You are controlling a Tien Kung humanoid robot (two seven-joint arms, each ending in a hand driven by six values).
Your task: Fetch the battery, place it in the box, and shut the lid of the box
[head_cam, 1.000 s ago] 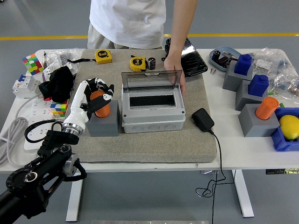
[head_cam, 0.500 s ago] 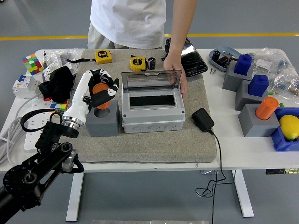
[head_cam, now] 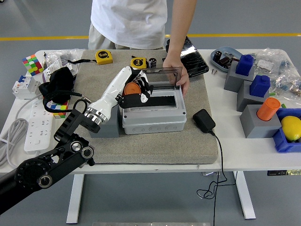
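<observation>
Left hand [head_cam: 134, 92] has its fingers curled round the orange battery [head_cam: 131, 88], holding it above the left end of the grey box [head_cam: 153, 117], at the edge of the dark opening [head_cam: 162, 100]. The clear lid [head_cam: 162, 76] stands raised at the back; a person's hand [head_cam: 176, 75] grips its right corner. Right arm out of view.

Judgement: the battery looks like a rigid, smooth cylinder, probably light, and likely to slip or roll if released tilted. A wrap around its sides seems the best hold. The lid looks like thin, stiff plastic on a hinge; push it at the top edge.
</observation>
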